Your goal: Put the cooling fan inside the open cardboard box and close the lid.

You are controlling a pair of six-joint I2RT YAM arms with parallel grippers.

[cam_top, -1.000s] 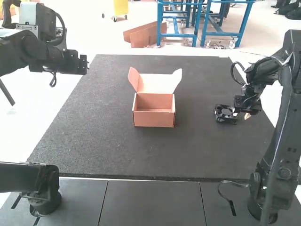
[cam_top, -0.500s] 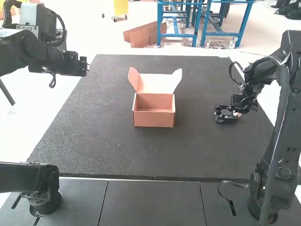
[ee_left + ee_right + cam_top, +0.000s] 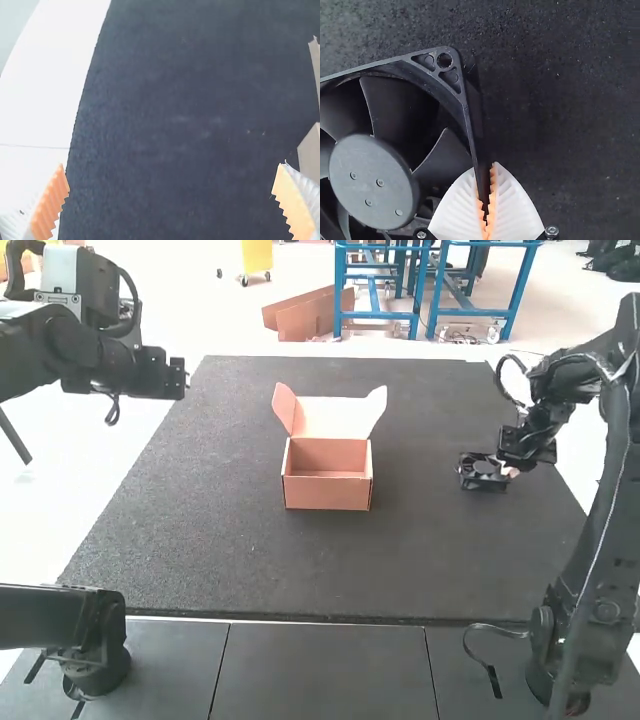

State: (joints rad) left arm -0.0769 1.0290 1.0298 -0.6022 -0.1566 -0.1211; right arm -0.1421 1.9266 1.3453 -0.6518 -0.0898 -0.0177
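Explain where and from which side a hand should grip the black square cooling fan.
Grip the black square cooling fan by its thin frame wall, from above, on the side away from the brown cardboard box. It faces up, so one finger fits inside the frame, one outside; the right hand pinches there.

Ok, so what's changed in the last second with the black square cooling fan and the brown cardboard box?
The right gripper, shut on the black square cooling fan at its frame edge, has shifted with it slightly up in the high view, perhaps starting a lift. The brown cardboard box, lid open, and the open left gripper stayed put.
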